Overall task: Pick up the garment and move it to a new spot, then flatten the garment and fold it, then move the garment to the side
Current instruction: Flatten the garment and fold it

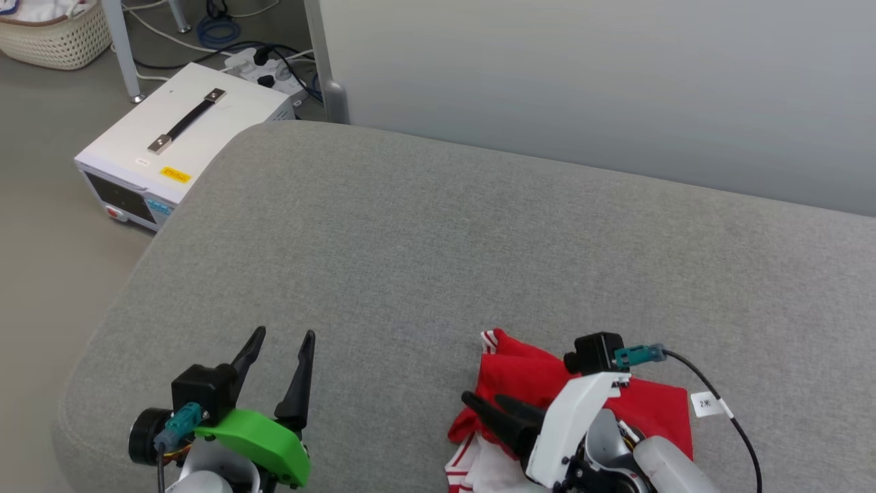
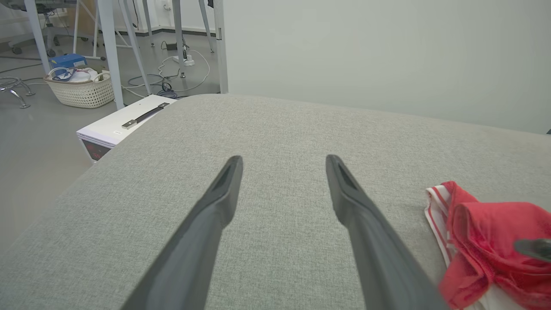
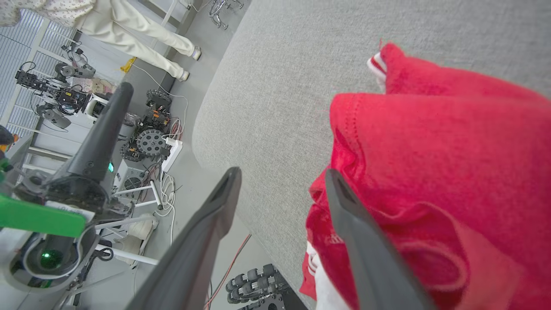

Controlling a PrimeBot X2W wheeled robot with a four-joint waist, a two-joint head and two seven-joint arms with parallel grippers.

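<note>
- The grey padded surface (image 1: 445,226) carries the whole job. It is broad and bare of other things, and its woven cover looks likely to drag on cloth that is slid across it rather than lifted.
- The garment (image 1: 520,373) lies in a crumpled heap near the front edge of this surface, on the robot's right, well apart from the left tool. It is a red jersey knit bunched into soft folds, with white cloth showing at the lower edge of the heap. I judge it light, limp and not fragile. It will sag and trail from any single pinch, and several layers may come up together.
- The right tool (image 1: 489,407) sits over the heap with its jaws wide and nothing between them. In the right wrist view one finger lies along the red folds, though I cannot tell if it touches them, and the other hangs beyond the cloth.
- The left tool (image 1: 282,337) hovers over bare fabric at the robot's left, jaws wide and holding nothing.
- The striped trim (image 1: 489,339) pokes out at the far left corner of the heap. A hemmed edge like this is thicker and firmer than the open knit, so it looks like the best place to pinch. Taking a second edge with the other tool should help spread the cloth flat.
</note>
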